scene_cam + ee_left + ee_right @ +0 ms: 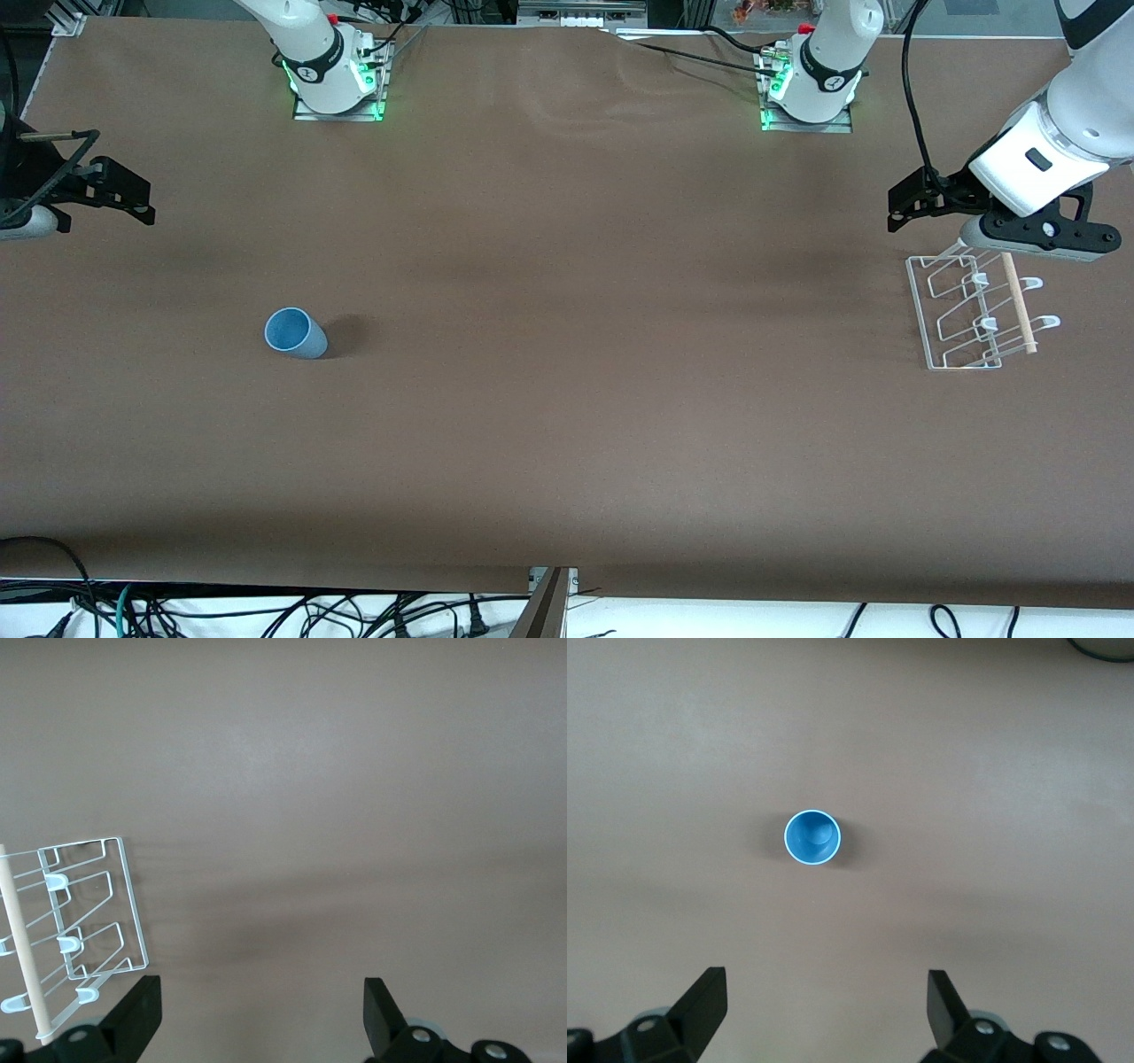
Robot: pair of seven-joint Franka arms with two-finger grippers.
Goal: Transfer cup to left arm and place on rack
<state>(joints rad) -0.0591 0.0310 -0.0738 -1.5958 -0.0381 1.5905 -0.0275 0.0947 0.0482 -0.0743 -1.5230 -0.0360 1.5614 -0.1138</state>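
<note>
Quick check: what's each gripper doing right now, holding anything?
Left gripper: open, empty, beside the rack.
Right gripper: open, empty, above the cup.

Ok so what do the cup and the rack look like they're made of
The cup: probably plastic, judging by its even light-blue colour and dull, glare-free surface. The rack: thin white wire loops, likely coated metal, with a pale wooden-looking dowel along one side.
</note>
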